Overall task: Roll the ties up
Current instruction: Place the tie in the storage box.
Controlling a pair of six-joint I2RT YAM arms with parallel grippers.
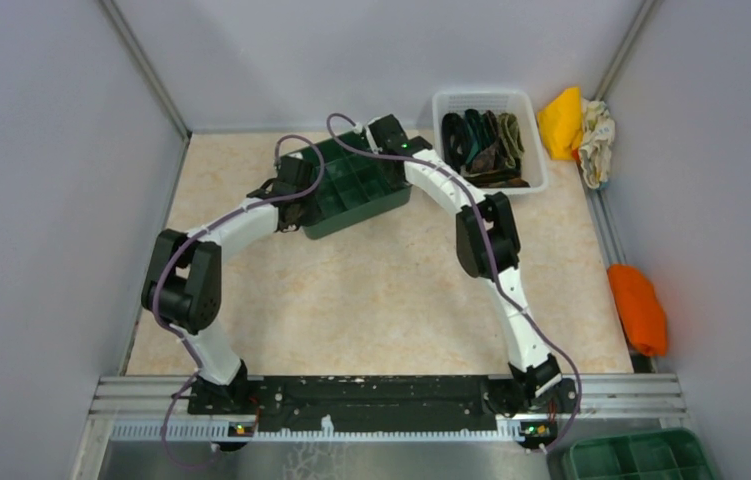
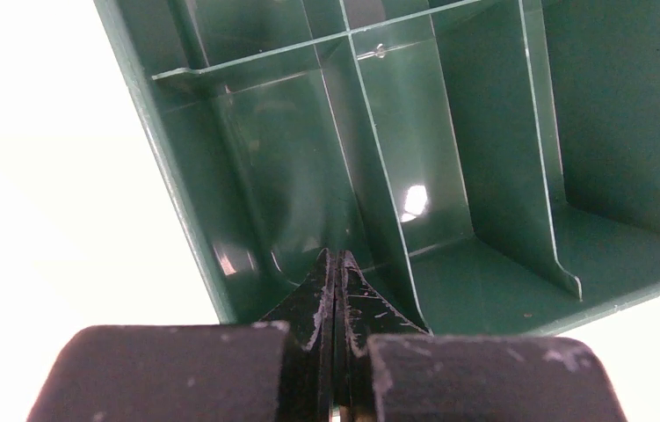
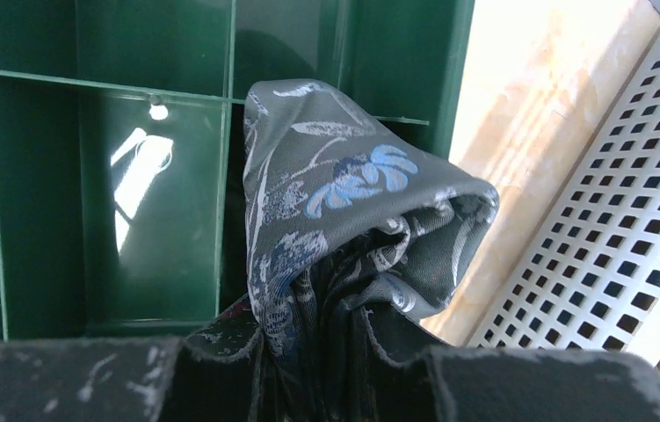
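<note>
A rolled grey tie (image 3: 352,220) with blue and white flowers is pinched in my right gripper (image 3: 344,330), which is shut on it and holds it over the right end of the green divided tray (image 3: 115,202), above a corner compartment. Several more dark ties (image 1: 486,140) lie bundled in the white basket (image 1: 531,110) at the back right. My left gripper (image 2: 336,264) is shut with nothing in it, its fingertips over a compartment at the tray's (image 2: 484,176) near left corner. In the top view both grippers sit at the tray (image 1: 351,190), the left (image 1: 296,195) and the right (image 1: 391,135).
The perforated wall of the white basket (image 3: 625,211) stands just right of the tray. Yellow and pale cloths (image 1: 576,125) lie beyond the basket, an orange cloth (image 1: 639,305) at the right edge. A second green tray (image 1: 641,455) sits off the table at the near right.
</note>
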